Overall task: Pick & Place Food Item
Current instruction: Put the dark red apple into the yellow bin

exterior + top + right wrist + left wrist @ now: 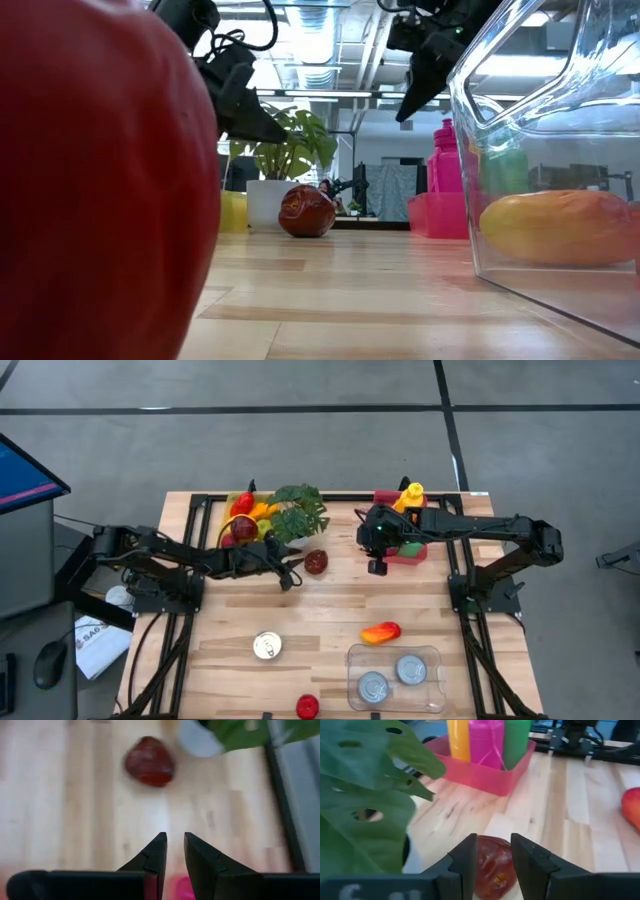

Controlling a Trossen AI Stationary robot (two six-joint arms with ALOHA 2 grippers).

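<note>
The left gripper (293, 574) hangs over the table, its fingers parted and gripping nothing, with the dark red fruit (316, 562) just beyond the tips (on the wood, beside the potted plant (297, 512)). The right gripper (377, 566) is moving near the pink tray (405, 554), fingers narrowly apart, empty.

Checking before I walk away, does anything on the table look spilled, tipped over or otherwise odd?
Nothing stands out. The two cans sit in the clear container, a third can stands upright on the table, nothing spilled.
</note>
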